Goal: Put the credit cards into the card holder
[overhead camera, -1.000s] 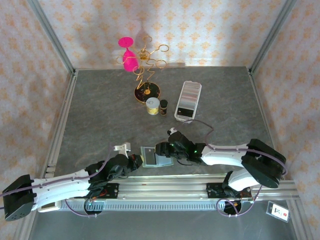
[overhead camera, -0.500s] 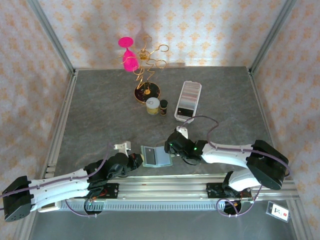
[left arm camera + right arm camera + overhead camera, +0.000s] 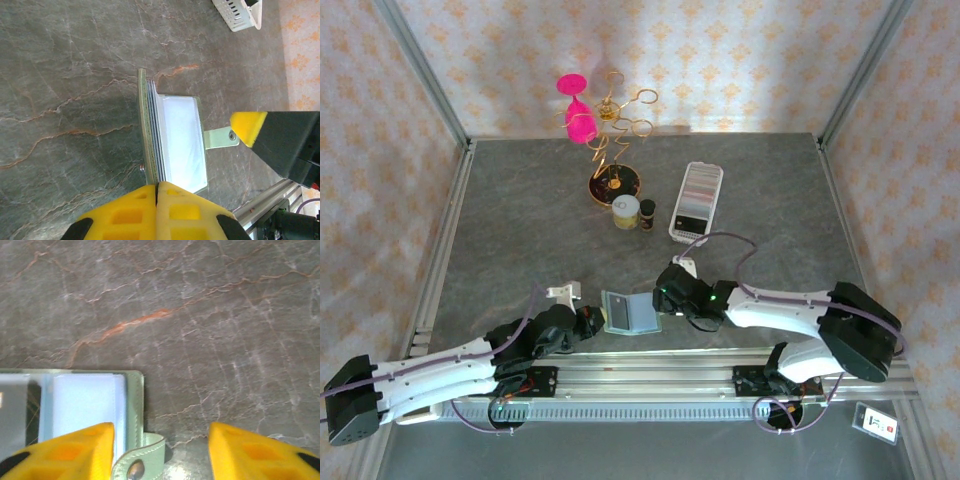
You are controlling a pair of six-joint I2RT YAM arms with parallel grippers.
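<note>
1. Two grippers, two jobs: my left gripper (image 3: 156, 200) is clenched on the left edge of the card holder (image 3: 632, 312), which lies open at the near edge of the bench (image 3: 520, 220).
2. My right gripper (image 3: 160, 452) hangs released with its jaws well apart over the holder's right edge. The snap tab (image 3: 142, 462) sits between its fingers, and it grasps nothing.
3. One relation matters. The credit cards (image 3: 698, 195) lie beyond the holder, farther from my bases and to the right. They are packed in a white basket with holes whose long axis runs away from me. My right arm is nearer, so I judge the fetch falls to it.
4. Count: one card holder, one basket, and a row of cards too tightly packed to number. Also two small jars (image 3: 626, 212) and one pink glass (image 3: 578, 118) on a wire stand (image 3: 613, 183).
</note>
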